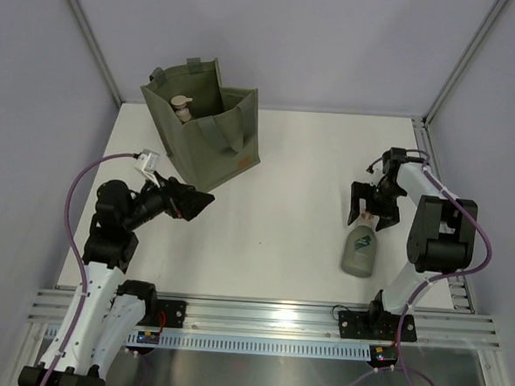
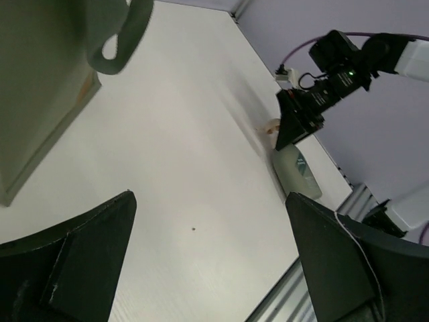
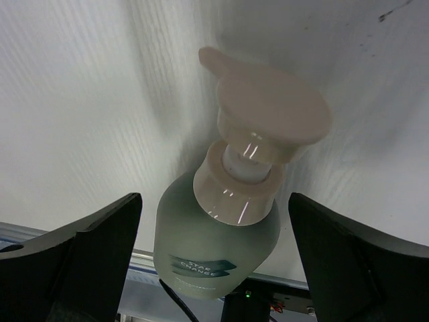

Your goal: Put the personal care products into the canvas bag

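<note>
The right gripper [image 1: 372, 205] hangs over the right side of the table [image 1: 272, 238] with its jaws spread wide and nothing held between them. In the right wrist view its two dark fingers [image 3: 74, 258] stand on either side of the grey-green bottle [image 3: 214, 241], apart from it and not pressing it. That bottle [image 1: 359, 252] lies on its side on the white surface, its beige pump [image 3: 268, 121] pointing toward the far edge and sitting right under the open gripper, its base toward the near rail. A dark teal label shows on its body. From the left wrist view the same bottle [image 2: 298, 174] is seen across the table beneath the right gripper [image 2: 295, 124]. The left gripper [image 1: 187, 202] is also open and empty, held above the table on the left, just in front of the canvas bag [image 1: 213, 129], with its fingers [image 2: 74, 261] wide apart. The bag stands upright at the far left, mouth open, one strap handle [image 2: 124, 33] drooping over its front and the orange-brown patch [image 1: 240, 163] low on the near face. Inside it, the beige pump top of another bottle [image 1: 182, 104] shows near the back wall. A small dark speck [image 2: 194, 229] marks the bare table between the arms.
</note>
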{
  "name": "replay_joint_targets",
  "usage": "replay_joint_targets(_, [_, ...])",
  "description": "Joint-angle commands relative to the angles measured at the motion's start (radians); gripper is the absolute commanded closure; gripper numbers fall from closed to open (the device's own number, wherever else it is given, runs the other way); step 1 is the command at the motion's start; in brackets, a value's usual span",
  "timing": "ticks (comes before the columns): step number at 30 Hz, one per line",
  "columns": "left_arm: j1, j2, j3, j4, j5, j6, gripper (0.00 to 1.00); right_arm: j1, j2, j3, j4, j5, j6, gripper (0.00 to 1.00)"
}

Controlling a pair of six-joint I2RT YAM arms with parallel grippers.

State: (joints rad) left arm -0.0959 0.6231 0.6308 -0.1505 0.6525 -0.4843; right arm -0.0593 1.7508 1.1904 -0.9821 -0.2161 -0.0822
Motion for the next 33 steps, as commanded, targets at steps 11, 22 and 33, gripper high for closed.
replay_joint_targets(11, [-0.043, 0.007, -0.103, 0.176, 0.178, -0.206, 0.01, 0.021, 0.115, 0.051, 0.077, 0.066, 0.177, 0.37])
replay_joint_targets(22, [-0.55, 0.277, -0.025, 0.247, -0.189, -0.204, 0.01, 0.018, 0.03, 0.09, 0.094, -0.093, 0.056, 1.0])
replay_joint_targets(33, [-0.818, 0.861, 0.307, 0.405, -0.327, -0.151, 0.01, -0.007, -0.054, 0.14, 0.148, -0.44, 0.076, 1.0])
